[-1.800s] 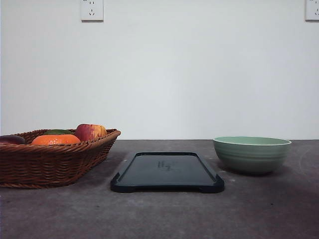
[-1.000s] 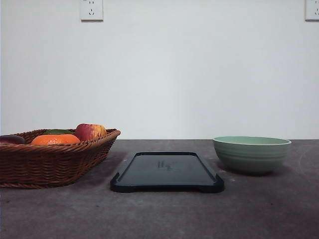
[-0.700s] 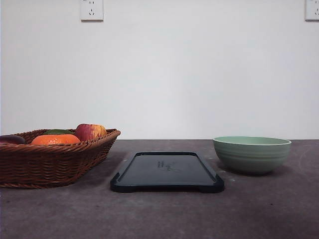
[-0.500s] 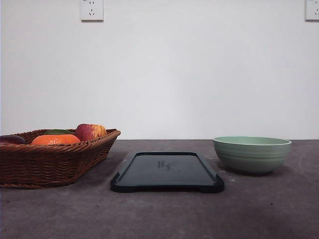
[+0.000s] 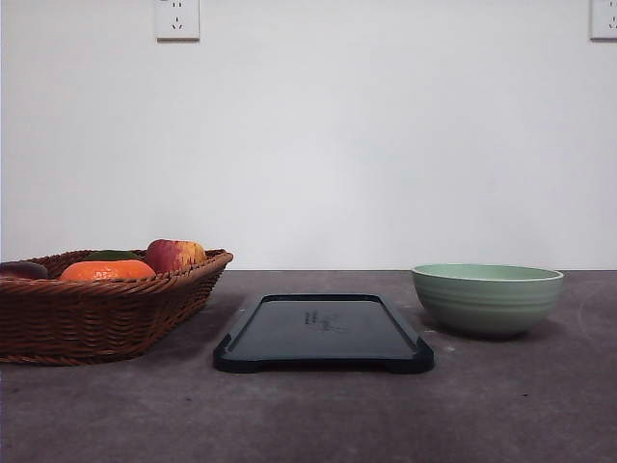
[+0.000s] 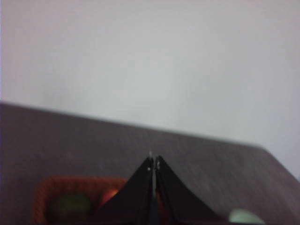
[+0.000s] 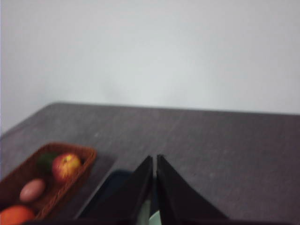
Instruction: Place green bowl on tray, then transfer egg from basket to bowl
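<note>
Front: woven wicker basket (image 5: 96, 313) left, flat black tray (image 5: 323, 333) centre, ridged sage green bowl (image 5: 487, 299) right on grey counter (image 5: 308, 415); left wrist: left pincer (image 6: 153, 164) tips together; right wrist: right pincer (image 7: 154, 161) nearly closed, smooth egg (image 7: 32, 190) in basket.

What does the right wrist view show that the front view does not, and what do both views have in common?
In the right wrist view I see the egg lying inside the basket, and the right gripper with its fingers closed together. In the front view I see the whole green bowl standing on the table, right of the tray, and two wall sockets. Both views share the basket, the apple, the orange fruit and the tray.
</note>
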`<act>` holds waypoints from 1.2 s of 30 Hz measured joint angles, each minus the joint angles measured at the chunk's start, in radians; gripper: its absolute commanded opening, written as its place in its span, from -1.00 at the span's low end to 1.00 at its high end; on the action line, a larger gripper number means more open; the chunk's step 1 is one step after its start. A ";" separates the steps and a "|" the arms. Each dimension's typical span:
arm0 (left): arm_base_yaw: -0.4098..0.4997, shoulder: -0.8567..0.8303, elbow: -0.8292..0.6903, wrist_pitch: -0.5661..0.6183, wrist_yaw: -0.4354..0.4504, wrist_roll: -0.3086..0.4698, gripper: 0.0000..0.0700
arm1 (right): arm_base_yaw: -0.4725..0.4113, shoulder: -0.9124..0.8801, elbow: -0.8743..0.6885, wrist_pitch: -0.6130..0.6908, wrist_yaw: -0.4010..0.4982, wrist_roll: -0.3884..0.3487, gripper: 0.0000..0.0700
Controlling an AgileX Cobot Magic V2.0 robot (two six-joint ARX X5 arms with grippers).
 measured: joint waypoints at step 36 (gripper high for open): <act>-0.171 0.251 0.222 -0.485 0.070 0.409 -0.10 | 0.150 0.242 0.128 -0.436 0.110 -0.136 0.05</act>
